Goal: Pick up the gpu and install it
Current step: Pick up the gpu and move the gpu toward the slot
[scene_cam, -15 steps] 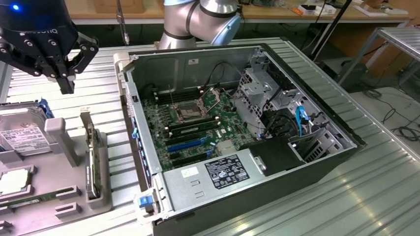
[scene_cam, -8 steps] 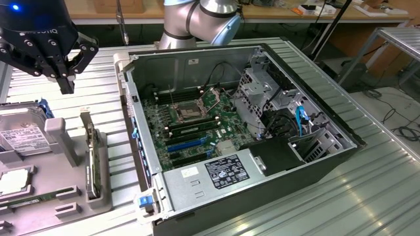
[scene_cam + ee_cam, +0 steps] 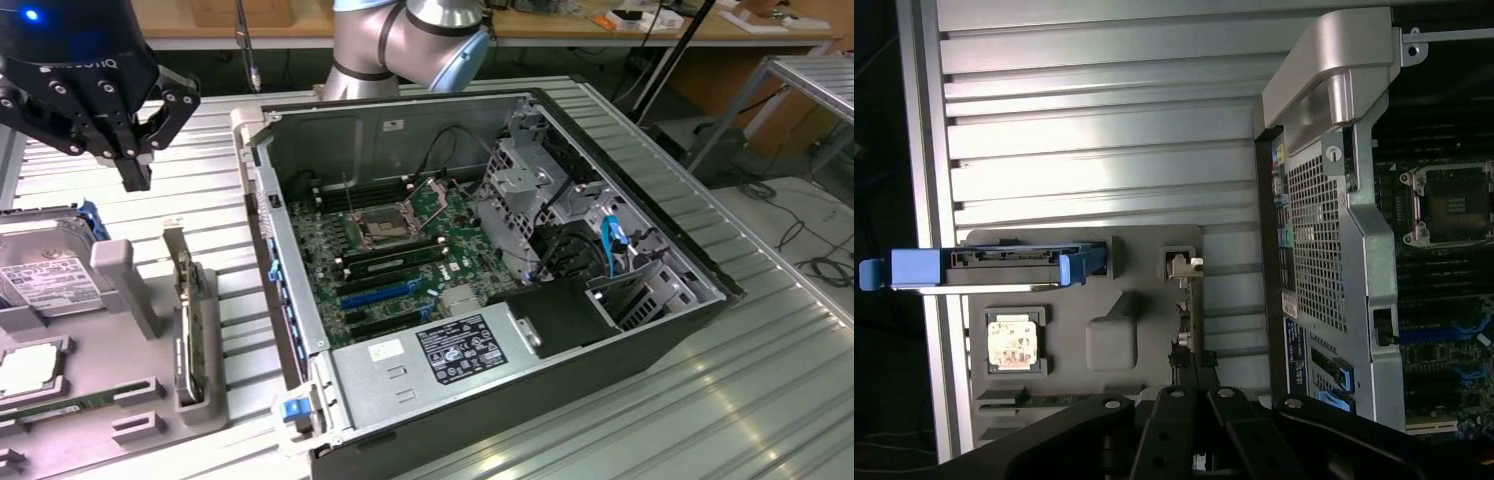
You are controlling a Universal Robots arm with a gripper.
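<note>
The gpu [image 3: 188,320] stands on its long edge in a slot of the grey holder tray [image 3: 134,300], at the exterior view's left, with its metal bracket end toward the back. The wrist view looks down on the gpu [image 3: 1185,320] as a thin dark strip. My black gripper [image 3: 134,172] hangs in the air above and behind the tray, fingers shut together with nothing between them. In the wrist view the gripper [image 3: 1195,400] lines up with the card's near end, apart from it.
The open computer case [image 3: 561,330] lies on its side beside the tray, its motherboard [image 3: 400,240] and blue slots [image 3: 380,295] exposed. The tray also holds a hard drive [image 3: 40,280] in a blue caddy, a processor [image 3: 27,370] and a memory stick [image 3: 54,405]. Everything sits on a ribbed metal table [image 3: 747,400].
</note>
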